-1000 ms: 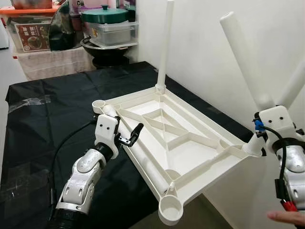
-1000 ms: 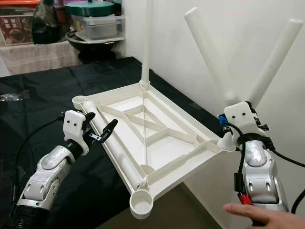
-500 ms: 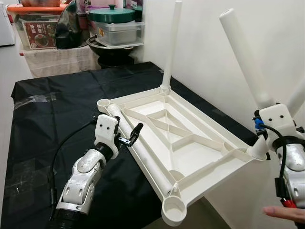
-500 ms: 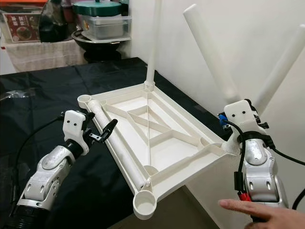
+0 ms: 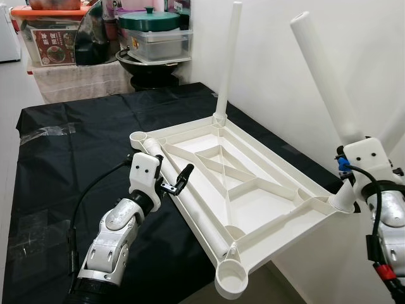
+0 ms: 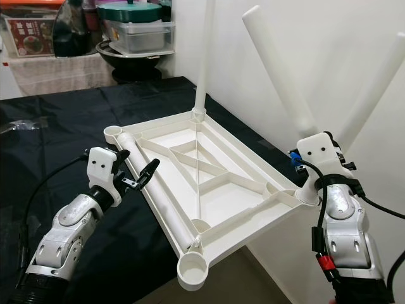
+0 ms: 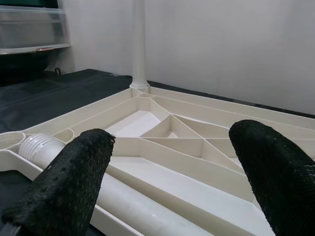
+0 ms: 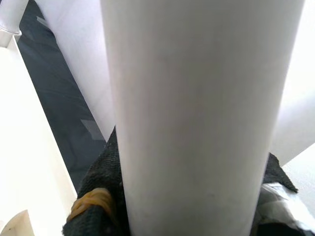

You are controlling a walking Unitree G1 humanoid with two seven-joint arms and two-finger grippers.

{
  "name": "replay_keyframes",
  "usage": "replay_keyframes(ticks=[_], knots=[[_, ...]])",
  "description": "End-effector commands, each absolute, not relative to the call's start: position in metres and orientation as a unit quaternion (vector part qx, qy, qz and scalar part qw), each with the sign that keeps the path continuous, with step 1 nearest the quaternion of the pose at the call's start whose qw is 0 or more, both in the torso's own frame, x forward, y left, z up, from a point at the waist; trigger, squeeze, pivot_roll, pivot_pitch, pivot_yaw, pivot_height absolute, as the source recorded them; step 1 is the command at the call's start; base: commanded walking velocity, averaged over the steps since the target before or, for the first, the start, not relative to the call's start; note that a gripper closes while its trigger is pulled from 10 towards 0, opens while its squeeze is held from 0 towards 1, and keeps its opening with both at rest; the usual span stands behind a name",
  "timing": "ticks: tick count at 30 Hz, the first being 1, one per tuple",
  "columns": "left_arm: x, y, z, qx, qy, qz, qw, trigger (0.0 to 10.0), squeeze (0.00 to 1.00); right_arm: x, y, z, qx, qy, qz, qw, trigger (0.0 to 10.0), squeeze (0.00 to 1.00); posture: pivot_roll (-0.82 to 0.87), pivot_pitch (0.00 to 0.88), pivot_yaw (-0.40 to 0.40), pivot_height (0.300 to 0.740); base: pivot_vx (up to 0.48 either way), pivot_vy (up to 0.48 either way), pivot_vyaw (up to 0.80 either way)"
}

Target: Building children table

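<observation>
A white plastic table top (image 5: 253,202) lies upside down on the black-covered table (image 5: 63,164), its near corner past the edge. One white leg (image 5: 228,57) stands upright in the far corner socket. A loose leg (image 5: 190,212) lies inside the top along its left rim. My left gripper (image 5: 174,185) is open just above that lying leg, with its fingers (image 7: 64,187) spread. My right gripper (image 6: 314,166) is shut on a tilted leg (image 5: 323,76) whose foot sits at the right corner socket (image 5: 342,201). Another leg (image 6: 373,88) slants up behind it.
Empty round sockets show at the near corner (image 5: 231,282) and the far left corner (image 5: 137,136). A white wall runs close along the right. Storage boxes and a green-lidded pot (image 5: 149,19) stand at the back. A black cable (image 5: 88,196) loops beside my left arm.
A person's hand at the lower right has left the picture. The view has shifted a little. My left gripper has edged forward along the lying leg; the right still holds its leg.
</observation>
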State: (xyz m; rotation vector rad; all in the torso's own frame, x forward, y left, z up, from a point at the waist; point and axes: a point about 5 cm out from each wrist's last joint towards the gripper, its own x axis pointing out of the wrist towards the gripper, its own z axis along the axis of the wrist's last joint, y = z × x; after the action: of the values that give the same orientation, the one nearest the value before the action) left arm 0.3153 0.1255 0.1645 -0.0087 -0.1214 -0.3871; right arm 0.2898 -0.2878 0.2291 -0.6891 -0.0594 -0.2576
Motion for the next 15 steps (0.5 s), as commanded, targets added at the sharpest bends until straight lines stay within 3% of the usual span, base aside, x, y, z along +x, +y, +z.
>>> replay_keyframes(ticks=[1,15], knots=[[0.313,0.123,0.163,-0.004,-0.055,-0.196,0.979,10.0,0.00,0.287,-0.287,0.228,-0.338,-0.029,-0.127,0.932,10.0,0.00,0.00,0.000,-0.079,0.740,0.000,0.000,0.00],[0.314,0.121,0.165,-0.006,-0.055,-0.201,0.978,10.0,0.00,0.293,-0.270,0.230,-0.319,-0.055,-0.101,0.941,10.0,0.00,0.00,0.000,-0.076,0.740,0.000,0.000,0.00]])
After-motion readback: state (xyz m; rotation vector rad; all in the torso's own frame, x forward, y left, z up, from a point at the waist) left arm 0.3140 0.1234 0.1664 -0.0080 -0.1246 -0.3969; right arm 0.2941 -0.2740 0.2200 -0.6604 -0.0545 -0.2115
